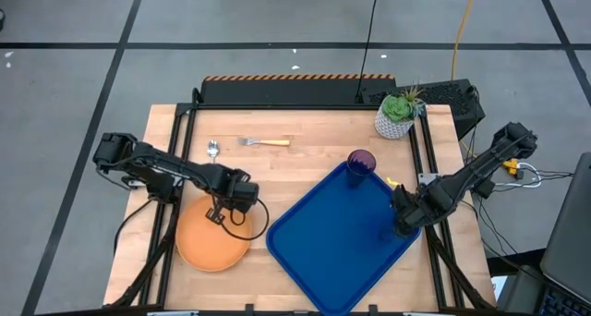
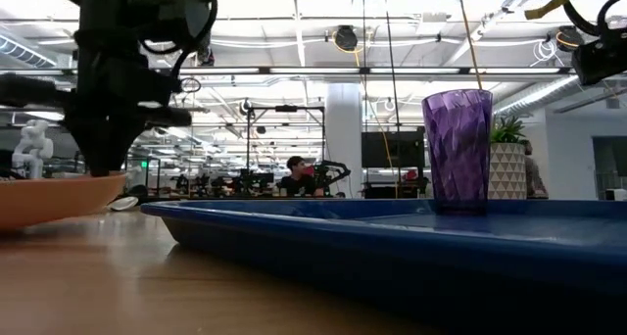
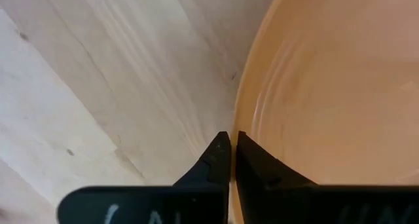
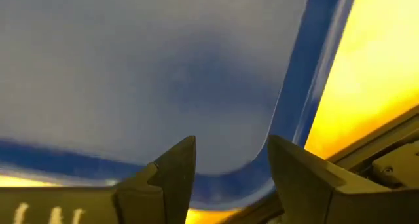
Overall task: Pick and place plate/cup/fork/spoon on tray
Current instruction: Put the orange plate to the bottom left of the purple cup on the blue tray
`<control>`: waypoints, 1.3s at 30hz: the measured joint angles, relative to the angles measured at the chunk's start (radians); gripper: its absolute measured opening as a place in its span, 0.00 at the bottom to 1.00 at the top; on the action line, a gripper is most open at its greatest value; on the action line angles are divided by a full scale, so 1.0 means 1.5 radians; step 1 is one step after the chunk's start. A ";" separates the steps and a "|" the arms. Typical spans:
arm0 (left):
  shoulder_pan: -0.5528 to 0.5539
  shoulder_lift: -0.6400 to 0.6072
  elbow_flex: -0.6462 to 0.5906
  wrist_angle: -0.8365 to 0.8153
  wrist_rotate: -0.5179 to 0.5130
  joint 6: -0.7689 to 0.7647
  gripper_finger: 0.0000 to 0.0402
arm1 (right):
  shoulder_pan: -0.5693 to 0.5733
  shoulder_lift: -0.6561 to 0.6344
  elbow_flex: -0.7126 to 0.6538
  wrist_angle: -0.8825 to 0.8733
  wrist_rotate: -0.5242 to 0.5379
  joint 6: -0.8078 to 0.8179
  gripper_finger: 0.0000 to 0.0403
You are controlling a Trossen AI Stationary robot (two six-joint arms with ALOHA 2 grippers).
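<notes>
The orange plate (image 1: 211, 242) lies on the wooden table to the left of the blue tray (image 1: 323, 251). My left gripper (image 1: 219, 214) stands over the plate's far rim, pointing down, shut on it; it also shows in the low view (image 2: 103, 164). The purple cup (image 1: 360, 162) stands upright in the tray's far corner (image 2: 457, 149). The fork (image 1: 264, 142) and the spoon (image 1: 213, 150) lie flat on the table near its far edge. My right gripper (image 1: 404, 225) hangs open and empty over the tray's right corner (image 4: 288, 119). My left gripper (image 3: 232, 137) pinches the plate's rim (image 3: 239, 106) between its two fingers, one finger on the plate's inner side and one on the outer side. The fingers come from above, pointing down, and stand across the rim. The plate (image 2: 59, 200) sits about level, low at the table.
A white pot with a green plant (image 1: 397, 115) stands at the table's far right corner. Black rails run along the table's left and right sides. Bare wood lies between the plate and the tray and near the front edge.
</notes>
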 joint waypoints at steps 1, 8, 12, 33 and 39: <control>0.000 0.000 0.001 -0.001 -0.001 0.000 0.01 | 0.007 0.001 0.000 0.000 -0.007 -0.005 0.43; 0.001 0.000 0.002 -0.006 -0.005 0.001 0.01 | 0.066 0.001 -0.001 0.052 -0.104 0.027 0.22; 0.010 0.000 0.002 -0.006 -0.011 0.012 0.01 | 0.131 0.004 -0.001 0.147 -0.125 0.082 0.03; 0.029 -0.001 0.003 -0.020 -0.004 -0.035 0.01 | 0.228 0.176 -0.001 0.275 -0.088 0.001 0.00; 0.029 -0.001 0.003 -0.021 -0.003 -0.035 0.01 | 0.234 0.129 0.009 0.270 -0.088 -0.016 0.00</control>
